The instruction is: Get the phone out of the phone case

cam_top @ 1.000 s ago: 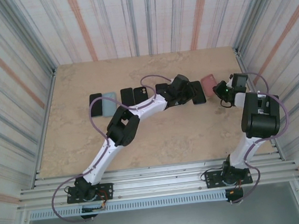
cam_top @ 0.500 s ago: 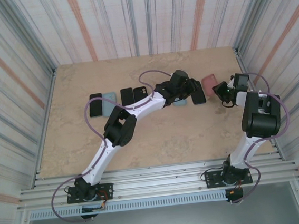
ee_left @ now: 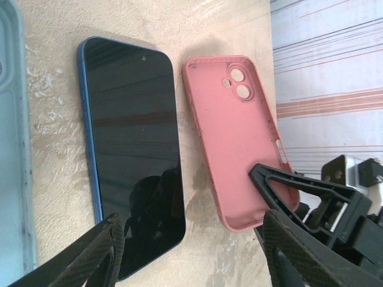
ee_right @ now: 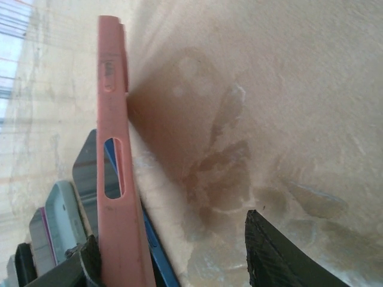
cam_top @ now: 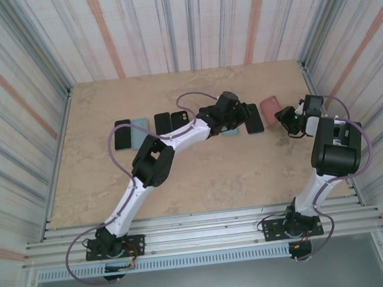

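Phone [ee_left: 131,149] – flat on desk [ee_left: 155,24], screen up, bare, out of case. Pink case [ee_left: 236,137] – empty, inside up, just beside phone, small gap between.

Right fingers [ee_right: 269,254] – spread apart round end of case, one side close to case edge, gripping nothing.

Left fingers [ee_left: 99,251] – wide open above phone, hold nothing.

Job looks nearly done. Step now, I think: take right fingers away from case. To do it well: keep fingers wide, lift straight off, no dragging case, no bumping phone.
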Available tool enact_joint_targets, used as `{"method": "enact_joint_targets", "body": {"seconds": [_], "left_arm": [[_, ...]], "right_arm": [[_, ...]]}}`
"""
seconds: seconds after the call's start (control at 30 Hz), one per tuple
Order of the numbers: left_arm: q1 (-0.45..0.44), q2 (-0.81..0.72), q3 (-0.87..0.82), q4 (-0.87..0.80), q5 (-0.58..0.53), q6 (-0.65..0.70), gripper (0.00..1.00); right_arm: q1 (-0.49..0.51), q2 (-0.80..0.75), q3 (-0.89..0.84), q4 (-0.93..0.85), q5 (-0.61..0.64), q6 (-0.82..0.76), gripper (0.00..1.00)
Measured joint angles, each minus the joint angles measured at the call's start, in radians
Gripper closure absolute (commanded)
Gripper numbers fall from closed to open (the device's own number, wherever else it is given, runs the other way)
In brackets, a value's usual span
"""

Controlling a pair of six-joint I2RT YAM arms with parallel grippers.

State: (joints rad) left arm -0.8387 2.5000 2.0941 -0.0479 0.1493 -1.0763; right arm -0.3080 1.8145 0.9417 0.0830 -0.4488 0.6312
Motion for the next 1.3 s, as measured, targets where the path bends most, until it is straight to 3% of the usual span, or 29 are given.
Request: {"method": "enact_joint_targets", "body": {"seconds": [0.53,1.3], "left_arm": [[0.002,-0.045,-0.010,0.005,0.011,0.004,0.35],[0.014,-0.045,-0.013,0.009,0.025,0.005,0.35]], "right_arm": [[-0.006,0.046,0.103,-0.217,0.018,-0.092,0.53],[0.036,0.084,0.228,-0.388,0.206,-0.341,0.50]]}}
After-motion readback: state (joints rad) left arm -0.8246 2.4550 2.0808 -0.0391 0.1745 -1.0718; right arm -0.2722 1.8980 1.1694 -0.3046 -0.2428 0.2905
